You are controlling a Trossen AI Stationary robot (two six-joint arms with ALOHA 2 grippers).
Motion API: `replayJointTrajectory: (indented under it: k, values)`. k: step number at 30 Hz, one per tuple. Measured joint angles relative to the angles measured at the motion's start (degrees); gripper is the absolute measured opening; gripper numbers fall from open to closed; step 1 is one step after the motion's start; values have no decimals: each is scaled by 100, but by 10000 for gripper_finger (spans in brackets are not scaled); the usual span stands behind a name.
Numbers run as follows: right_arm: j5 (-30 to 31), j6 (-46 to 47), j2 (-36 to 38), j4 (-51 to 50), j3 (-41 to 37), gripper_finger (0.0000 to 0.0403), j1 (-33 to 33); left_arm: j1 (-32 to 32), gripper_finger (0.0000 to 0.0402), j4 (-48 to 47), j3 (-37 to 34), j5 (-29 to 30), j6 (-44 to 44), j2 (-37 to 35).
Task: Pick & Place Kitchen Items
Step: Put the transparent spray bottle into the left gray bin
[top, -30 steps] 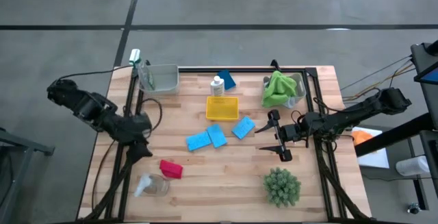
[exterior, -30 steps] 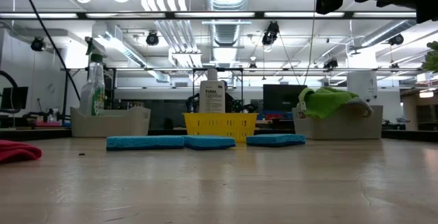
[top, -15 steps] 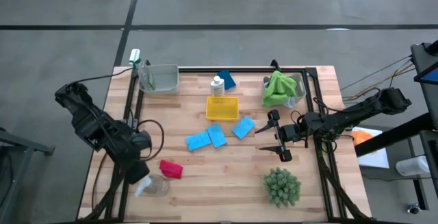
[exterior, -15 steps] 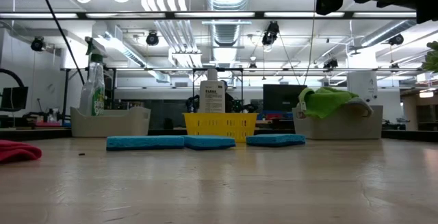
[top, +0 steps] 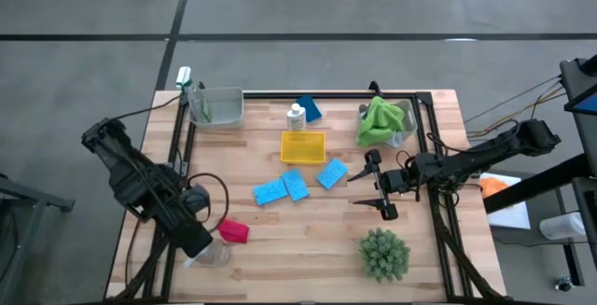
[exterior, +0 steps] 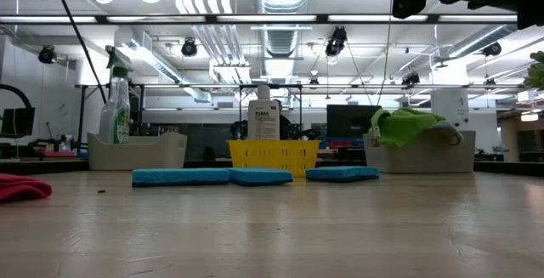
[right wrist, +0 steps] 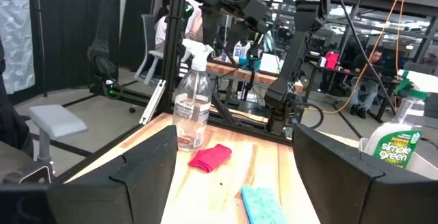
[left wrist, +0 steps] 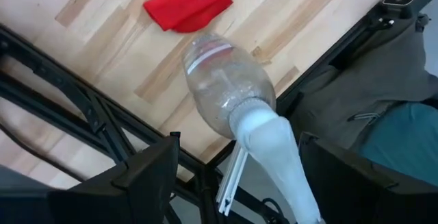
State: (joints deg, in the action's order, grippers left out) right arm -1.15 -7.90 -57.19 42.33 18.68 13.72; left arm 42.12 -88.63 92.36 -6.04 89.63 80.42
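One arm is doing the moving: I am swinging my left hand (left wrist: 233, 183) down toward the counter's (top: 308, 240) near left corner, and it is now hanging over the clear spray bottle (left wrist: 229, 97) beside the red cloth (left wrist: 188, 3), fingers apart, nothing gripped. My right hand (top: 378, 185) is waiting, fingers apart, near the right edge. I am judging a grasp comes next.

The left gripper (top: 199, 242) hangs with fingers spread over a clear plastic spray bottle (top: 209, 253) near the wooden table's (top: 308, 240) front-left corner, beside a red folded cloth (top: 233, 230). The right gripper (top: 375, 186), fingers apart, sits right of three bright blue rectangular sponges (top: 295, 186).
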Motion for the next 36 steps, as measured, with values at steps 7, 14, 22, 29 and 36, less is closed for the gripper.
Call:
replayJointTrajectory:
  k: [7,14,22,29,36]
  values:
    - [0,-1,0,0,0,283,0,196,302,9,0,0,372,0]
    - [0,-2,0,0,0,283,-2,263,302,116,0,2,476,92]
    - [-2,0,0,0,0,283,0,307,302,285,0,-2,474,381]
    - [-2,0,0,0,0,283,0,313,296,289,-2,-166,465,642]
    - [-1,0,0,0,0,283,2,322,192,309,-2,-394,242,706]
